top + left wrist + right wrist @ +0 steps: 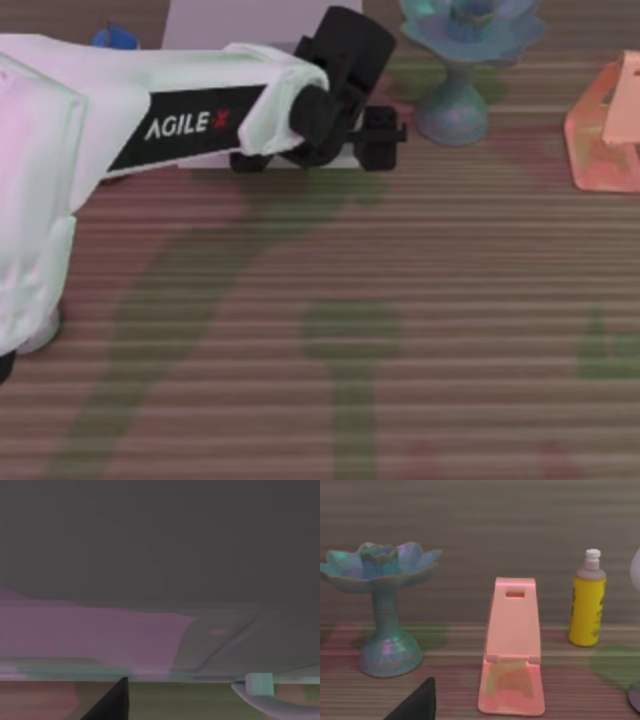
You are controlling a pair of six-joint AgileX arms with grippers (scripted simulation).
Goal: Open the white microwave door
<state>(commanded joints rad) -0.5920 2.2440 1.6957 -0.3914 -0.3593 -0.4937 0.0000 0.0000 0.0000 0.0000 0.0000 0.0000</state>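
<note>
The white microwave (pixel 250 22) sits at the far edge of the table (pixel 400 300), left of the middle. From above, only its pale top shows, and most of it is hidden under the left arm (pixel 150 110). The white microwave door (pixel 150 555) is on the side that faces the near edge. In the left wrist view it fills most of the picture as a big grey window, very close to the camera. Below it there is a purple-tinted patch and a pale frame edge. I cannot tell if the door is open or shut.

The left gripper (pixel 385 135) is right at the front of the microwave, near its right end. One black fingertip (pixel 117 702) pokes into the left wrist view. I cannot tell if the fingers are spread or pressed together.

Just to the right of the gripper stands a blue flower-shaped stand (pixel 462 60) with a round foot. Farther right, by the table's right edge, is a pink phone stand (pixel 605 125). The right wrist view also shows a yellow bottle (pixel 587 602) with a white cap, beside the pink stand.

The right arm cannot be seen from above. Only a dark tip (pixel 420 702) of the right gripper shows in its own view.
</note>
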